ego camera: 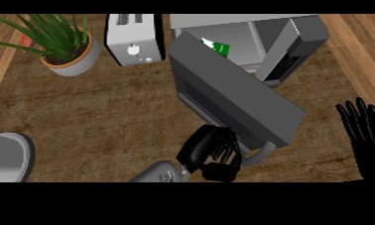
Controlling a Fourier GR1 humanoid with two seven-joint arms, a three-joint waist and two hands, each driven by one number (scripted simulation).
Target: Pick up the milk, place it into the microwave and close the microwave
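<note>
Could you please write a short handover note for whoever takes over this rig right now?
Left hand: fingers curled, at the handle on the free edge of the microwave door; whether it grips the handle cannot be told.
Right hand: open, fingers up, resting at the view's right edge.
Milk: the green and white carton is inside the microwave, partly hidden by the door.
Done: milk is placed inside.
Left: the door stands partly open; swing it shut, then withdraw the hand.

Even, soft light; faint shadows under the microwave (242,85) door.
</note>
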